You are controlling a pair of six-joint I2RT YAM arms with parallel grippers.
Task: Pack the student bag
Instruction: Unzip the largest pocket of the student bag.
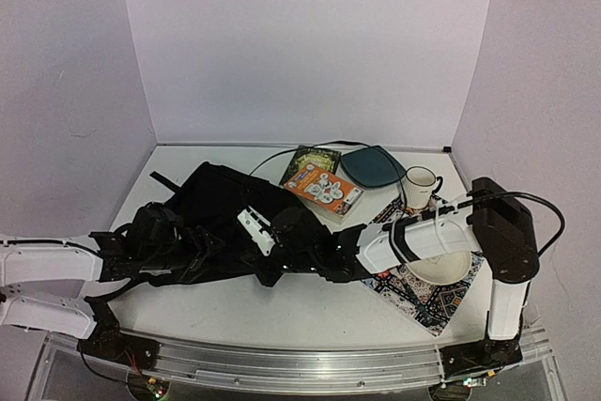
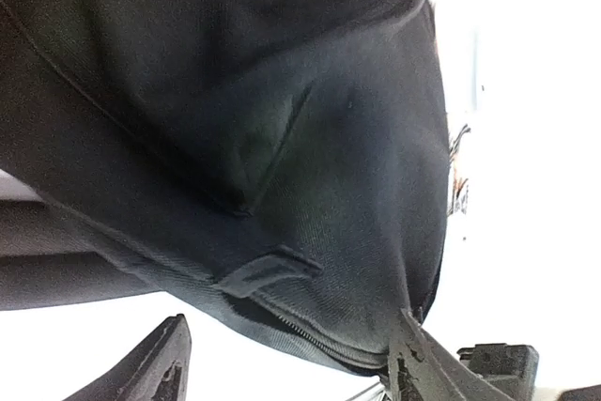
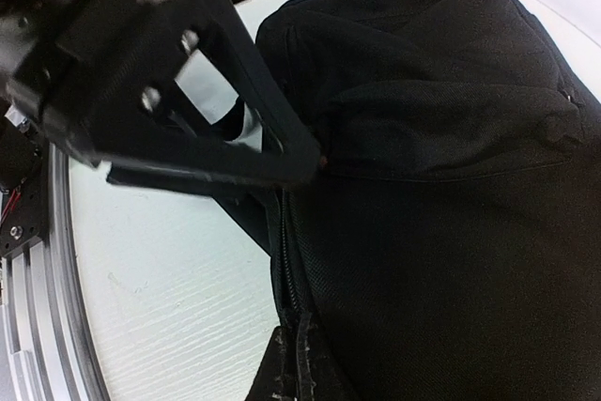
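Observation:
The student bag (image 1: 221, 208), a large black fabric backpack, lies on the white table left of centre. It fills the left wrist view (image 2: 282, 138) and the right wrist view (image 3: 441, 194). My left gripper (image 1: 266, 249) is open at the bag's near edge. In its wrist view the gripper (image 2: 286, 373) has its jaws wide apart, and the right finger (image 2: 418, 368) touches the zipper seam (image 2: 310, 331). My right gripper (image 1: 293, 265) meets it from the right. In its wrist view the gripper (image 3: 299, 363) is shut on the bag's zipper edge (image 3: 286, 269). The left gripper's finger (image 3: 244, 110) crosses just above.
An orange book (image 1: 324, 187) lies on a green book (image 1: 310, 161) behind the bag. A teal pouch (image 1: 371, 168), a white mug (image 1: 421, 187) and a white bowl (image 1: 439, 265) on a patterned mat (image 1: 423, 298) are at the right. The aluminium rail (image 3: 38, 307) runs along the near edge.

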